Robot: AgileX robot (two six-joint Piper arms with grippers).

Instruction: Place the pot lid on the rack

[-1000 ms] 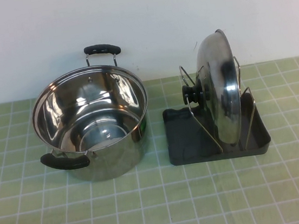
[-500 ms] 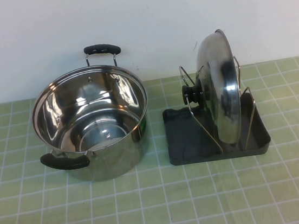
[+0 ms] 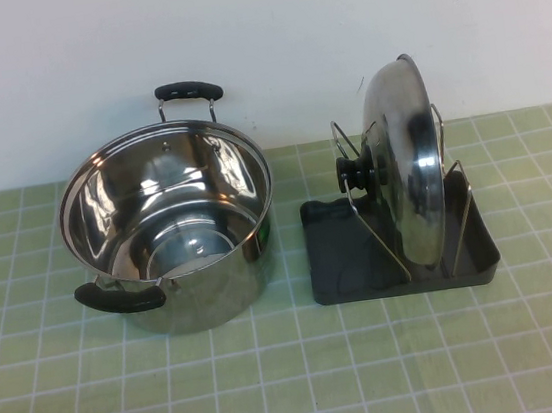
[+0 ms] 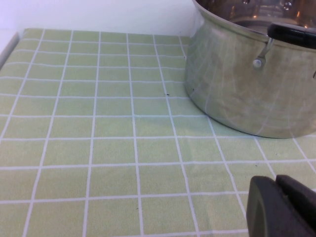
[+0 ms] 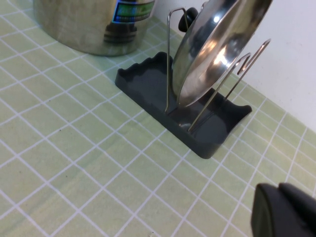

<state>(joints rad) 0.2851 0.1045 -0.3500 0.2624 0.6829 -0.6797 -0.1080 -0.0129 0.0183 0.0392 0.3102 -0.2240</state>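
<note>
No text, brand, number or sign can be read anywhere; the pot carries a small coloured sticker on its outer wall in the right wrist view, but its print is too blurred to make out.

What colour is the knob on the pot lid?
Black. The knob on the pot lid shows best in the high view, facing the pot.

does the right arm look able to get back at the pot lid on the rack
Probably yes: the pot lid stands on edge in the rack, with bare table between it and the right gripper. The left gripper sits by the pot.
</note>
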